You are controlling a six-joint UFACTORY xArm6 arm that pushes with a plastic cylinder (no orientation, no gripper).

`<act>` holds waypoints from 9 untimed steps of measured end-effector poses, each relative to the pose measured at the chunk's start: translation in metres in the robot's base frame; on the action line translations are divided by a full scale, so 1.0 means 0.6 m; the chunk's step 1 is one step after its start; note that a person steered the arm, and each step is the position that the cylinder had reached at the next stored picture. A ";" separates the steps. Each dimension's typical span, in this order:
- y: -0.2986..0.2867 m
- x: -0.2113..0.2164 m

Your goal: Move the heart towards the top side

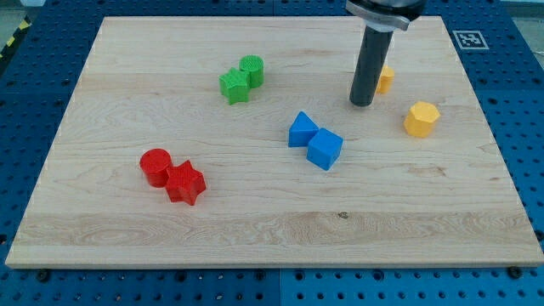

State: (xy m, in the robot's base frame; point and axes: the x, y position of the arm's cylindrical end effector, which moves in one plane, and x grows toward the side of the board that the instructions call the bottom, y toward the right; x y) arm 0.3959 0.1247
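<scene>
My tip rests on the wooden board in the upper right part of the view. A small yellow block lies just right of the rod and slightly above the tip. The rod hides part of it, so its shape is hard to tell; it may be the heart. It looks very close to the rod, and I cannot tell whether they touch. A yellow hexagon lies to the right of the tip and a little lower.
A green star and a green cylinder touch at the upper middle. A blue triangle and a blue cube touch below left of the tip. A red cylinder and a red star touch at the lower left.
</scene>
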 end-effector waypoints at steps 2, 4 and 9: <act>0.062 -0.006; 0.046 -0.073; 0.017 -0.111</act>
State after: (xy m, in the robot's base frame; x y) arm 0.3292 0.1346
